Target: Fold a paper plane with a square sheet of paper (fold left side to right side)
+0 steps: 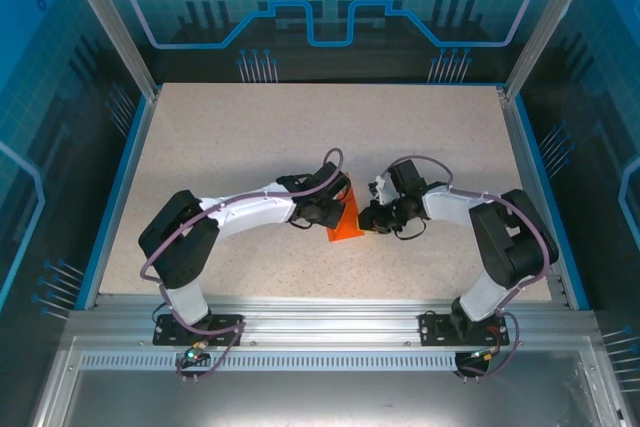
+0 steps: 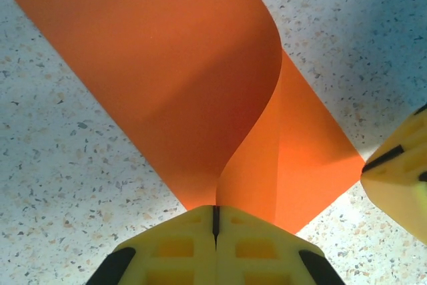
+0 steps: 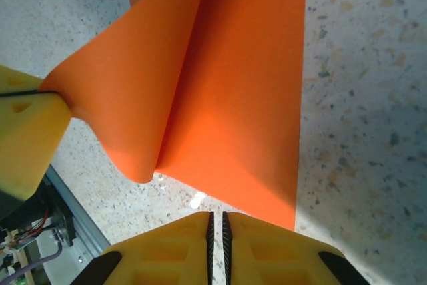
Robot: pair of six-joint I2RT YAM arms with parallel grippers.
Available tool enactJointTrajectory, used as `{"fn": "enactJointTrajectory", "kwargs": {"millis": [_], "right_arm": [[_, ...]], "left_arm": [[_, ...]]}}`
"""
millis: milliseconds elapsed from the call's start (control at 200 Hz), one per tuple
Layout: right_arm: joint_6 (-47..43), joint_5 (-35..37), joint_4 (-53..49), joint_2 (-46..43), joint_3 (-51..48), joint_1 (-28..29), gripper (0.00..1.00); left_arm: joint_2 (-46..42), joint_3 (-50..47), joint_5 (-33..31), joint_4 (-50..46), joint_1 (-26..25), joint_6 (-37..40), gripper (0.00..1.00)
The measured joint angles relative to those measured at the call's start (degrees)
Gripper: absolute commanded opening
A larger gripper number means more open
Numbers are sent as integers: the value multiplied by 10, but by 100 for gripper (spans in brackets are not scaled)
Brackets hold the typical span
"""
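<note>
The square sheet of paper [image 1: 345,219] is orange-red and lies on the speckled table between the two arms, partly folded over. In the left wrist view the sheet of paper [image 2: 167,65] curls up from the table, and my left gripper [image 2: 215,210] is shut on the raised edge. My left gripper [image 1: 333,215] sits at the sheet's left side. My right gripper [image 1: 368,219] is at its right side. In the right wrist view my right gripper [image 3: 216,215] has its jaws almost together, with bare table in the thin slit. The paper [image 3: 240,98] lies just beyond its tips.
The table [image 1: 300,137] is a speckled beige board with a blue rim and an aluminium rail [image 1: 330,312] along the near edge. The rail [image 3: 73,211] shows close by in the right wrist view. Open board lies behind the arms.
</note>
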Motion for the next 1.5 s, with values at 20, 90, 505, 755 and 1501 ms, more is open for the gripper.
{"fn": "enactJointTrajectory", "kwargs": {"millis": [20, 90, 505, 755, 1501], "right_arm": [[0, 2, 0, 3, 2, 1, 14], [0, 9, 0, 12, 8, 3, 14], [-6, 47, -20, 32, 19, 11, 14], [-13, 50, -32, 38, 26, 13, 14], [-18, 53, -43, 47, 38, 17, 14]], "left_arm": [[0, 0, 0, -1, 1, 2, 5], [0, 0, 0, -4, 3, 9, 5], [34, 14, 0, -5, 24, 29, 5], [46, 19, -1, -5, 29, 40, 5], [79, 35, -5, -5, 35, 41, 5]]}}
